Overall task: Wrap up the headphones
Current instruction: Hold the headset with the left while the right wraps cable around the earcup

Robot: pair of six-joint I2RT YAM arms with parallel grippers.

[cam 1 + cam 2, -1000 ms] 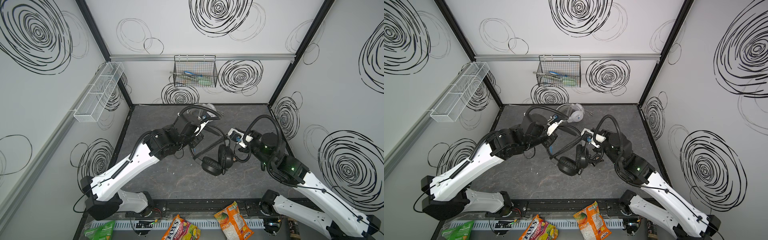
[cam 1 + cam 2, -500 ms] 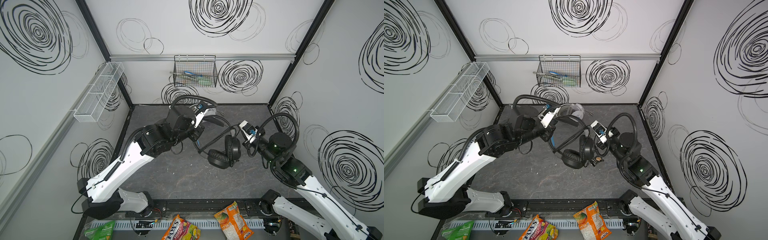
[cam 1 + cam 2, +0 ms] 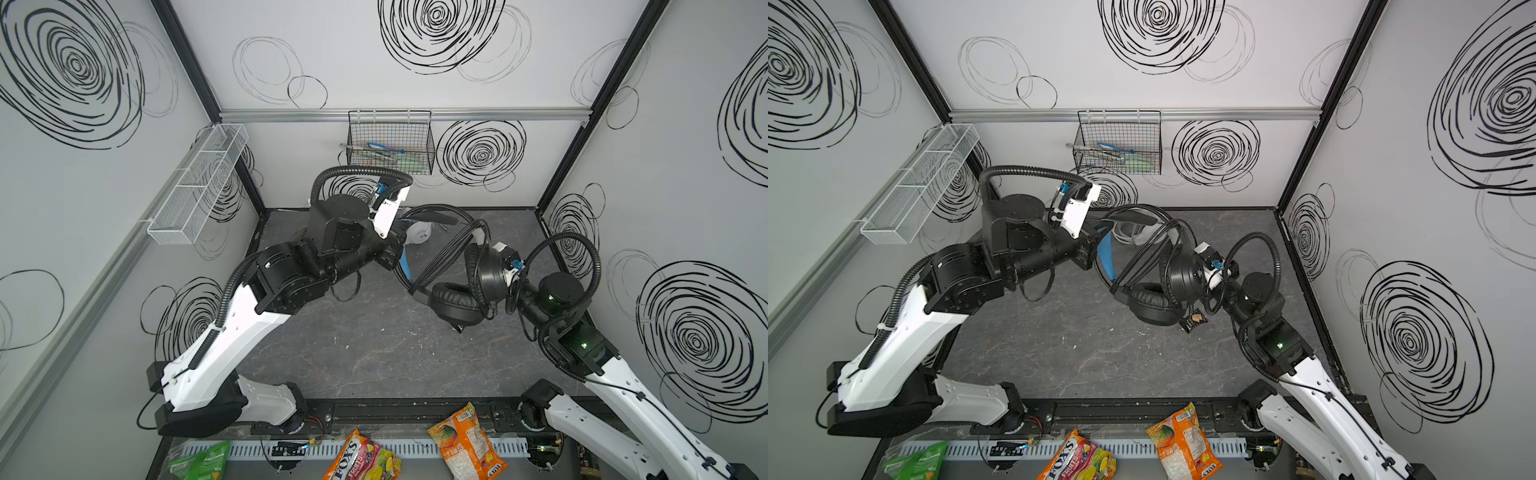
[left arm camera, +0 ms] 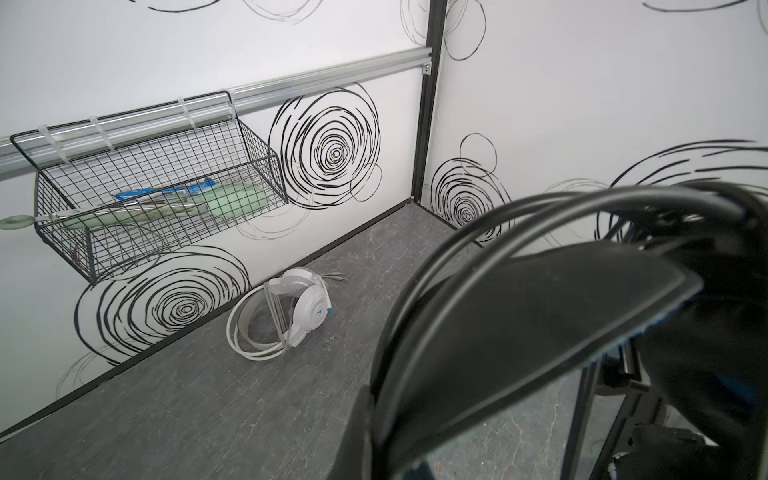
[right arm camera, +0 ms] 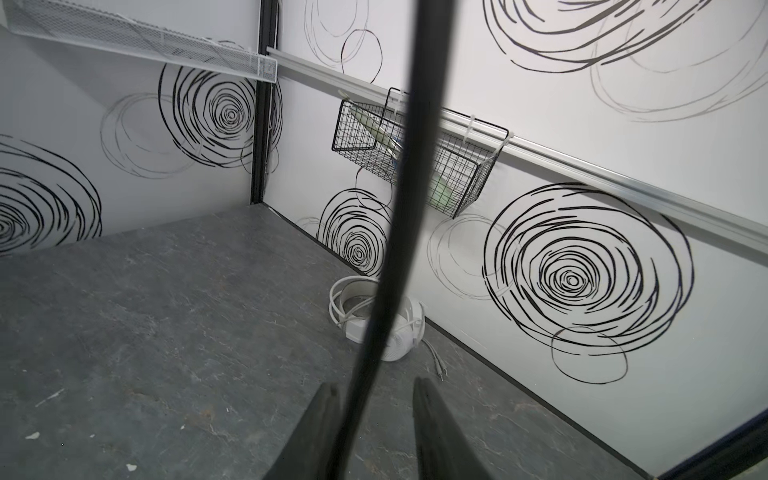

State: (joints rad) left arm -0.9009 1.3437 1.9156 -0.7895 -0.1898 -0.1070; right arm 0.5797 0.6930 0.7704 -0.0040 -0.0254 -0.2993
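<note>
Grey stone-patterned tabletop (image 3: 353, 345) spreads under both arms. On the left wall hangs a white mesh tray (image 3: 195, 187), and on the back wall a black wire basket (image 3: 357, 137) with a few items inside. Right of the middle, between the arms, are the black headphones (image 3: 457, 303). Their cups sit close together near the right wrist, and the blue-lined headband arches back to the left gripper (image 3: 1098, 249), which is clamped on that band. Several loops of black cable (image 3: 446, 249) run across the headset from cup to band. The white headphones (image 4: 305, 309) lie on the tabletop by the back wall, white cord looped round the band. The right gripper (image 5: 374, 384) has its jaws partly apart; one cable strand runs through the gap, close beside one finger (image 5: 328, 415), and whether it touches cannot be told
</note>
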